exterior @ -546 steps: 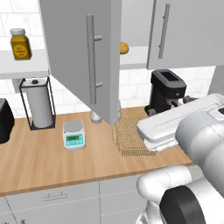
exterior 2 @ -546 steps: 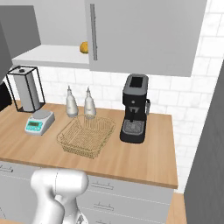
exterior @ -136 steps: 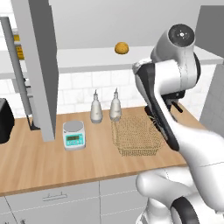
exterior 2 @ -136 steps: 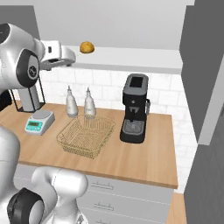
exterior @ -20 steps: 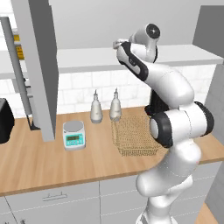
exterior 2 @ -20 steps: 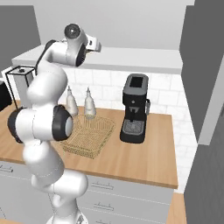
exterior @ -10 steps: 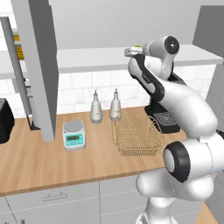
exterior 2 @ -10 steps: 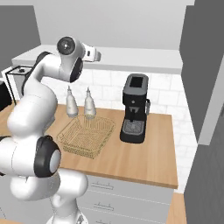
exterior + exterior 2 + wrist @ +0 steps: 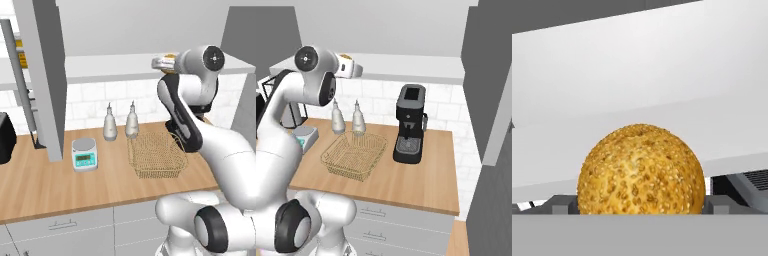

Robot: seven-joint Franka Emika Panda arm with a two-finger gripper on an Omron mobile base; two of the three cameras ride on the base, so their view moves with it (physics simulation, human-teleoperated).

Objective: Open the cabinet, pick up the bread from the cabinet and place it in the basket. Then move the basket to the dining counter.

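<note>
The cabinet stands open, its grey door swung out at the left and its white shelf bare along the front. The bread, a round seeded golden roll, is held in my gripper, off that shelf. My gripper is closed, level with the shelf, with one dark fingertip on each side of the roll. From the base views, the hand is in front of the shelf and a sliver of bread shows beside it. The tan wire basket sits on the wooden worktop below. The dining counter is out of view.
Two bottles stand behind the basket and a kitchen scale to its left. A black coffee machine stands right of the basket. The other cabinet door hangs open at the right.
The arm has folded and the hand has drawn back from the shelf with the bread. The jaws have stayed closed. The basket has not moved.
</note>
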